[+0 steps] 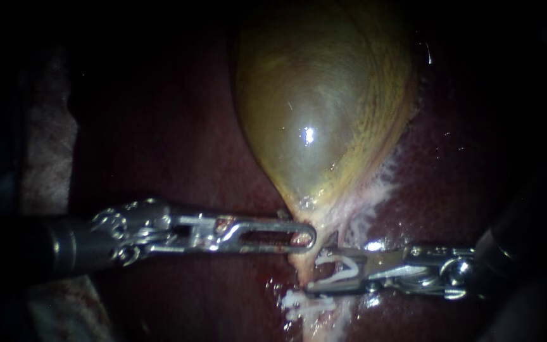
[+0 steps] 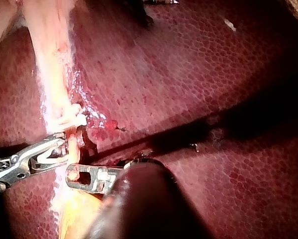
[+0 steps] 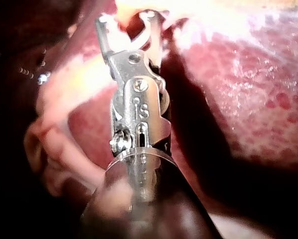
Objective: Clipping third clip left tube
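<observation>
Starting with the endoscope view, the gallbladder [image 1: 318,114] tapers down to a pale tube [image 1: 302,263] lying on the liver [image 1: 178,139]. The left instrument [image 1: 308,237] meets the tube where it leaves the gallbladder, its jaws together and pinching the pale tissue there. Further along the tube, the right instrument [image 1: 314,272] has its jaws spread just beside it, carrying an open clip [image 1: 346,269], white and not yet pressed closed. Beyond that on the tube sit two seated clips, close together. No second tube shows clearly, so whether this is the left one cannot be told.

From the left wrist view, the left instrument [image 2: 74,175] clamps the tube [image 2: 54,74] crosswise. The right instrument [image 2: 64,149] reaches the tube just beside it, with the open clip [image 2: 47,155] in its jaws. The seated clips lie on the tube just past them.

From the right wrist view, the right instrument [image 3: 126,22] shows both jaw tips apart with reddish tissue between them. The tube does not yet sit there.

The step in hand looks like final placement before closing the clip. The next move probably calls for getting the tube fully inside the open clip, clear of the seated clips, and then squeezing while the left instrument holds tension.
</observation>
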`<action>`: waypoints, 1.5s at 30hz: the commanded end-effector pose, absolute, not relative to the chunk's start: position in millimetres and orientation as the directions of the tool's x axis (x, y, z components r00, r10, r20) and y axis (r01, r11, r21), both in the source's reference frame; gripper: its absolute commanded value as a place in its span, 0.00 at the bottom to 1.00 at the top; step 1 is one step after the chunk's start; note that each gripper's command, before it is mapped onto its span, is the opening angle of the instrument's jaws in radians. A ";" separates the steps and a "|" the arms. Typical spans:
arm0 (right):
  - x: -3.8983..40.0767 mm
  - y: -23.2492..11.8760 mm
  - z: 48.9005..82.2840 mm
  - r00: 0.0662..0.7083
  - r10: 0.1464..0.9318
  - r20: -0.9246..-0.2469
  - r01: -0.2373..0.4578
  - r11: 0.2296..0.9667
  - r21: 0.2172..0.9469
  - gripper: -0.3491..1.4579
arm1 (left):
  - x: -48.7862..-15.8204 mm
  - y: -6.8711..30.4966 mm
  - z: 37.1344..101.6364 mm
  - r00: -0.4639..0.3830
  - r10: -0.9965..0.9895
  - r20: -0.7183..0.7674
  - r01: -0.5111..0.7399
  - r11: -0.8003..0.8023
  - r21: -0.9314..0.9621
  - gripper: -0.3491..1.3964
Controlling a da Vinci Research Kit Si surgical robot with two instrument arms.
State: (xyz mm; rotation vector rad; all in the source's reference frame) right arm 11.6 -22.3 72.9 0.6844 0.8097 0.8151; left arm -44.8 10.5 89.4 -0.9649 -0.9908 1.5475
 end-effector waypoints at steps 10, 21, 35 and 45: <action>13.7 -22.3 73.3 0.431 0.834 -0.345 -0.350 0.507 0.788 0.52 | -44.8 10.5 89.3 -0.163 0.982 -0.096 -0.323 -0.145 -0.935 0.00; 15.2 -21.8 74.3 0.430 0.835 -0.343 -0.348 0.504 0.791 0.51 | -44.8 10.5 89.1 -0.162 0.982 -0.095 -0.323 -0.144 -0.935 0.00; 16.0 -22.0 74.2 0.421 0.850 -0.317 -0.346 0.474 0.810 0.48 | -44.8 10.5 89.1 -0.163 0.982 -0.095 -0.323 -0.144 -0.935 0.00; 16.3 -22.1 73.9 0.417 0.855 -0.307 -0.350 0.463 0.814 0.47 | -44.8 10.5 89.1 -0.163 0.982 -0.095 -0.323 -0.144 -0.935 0.00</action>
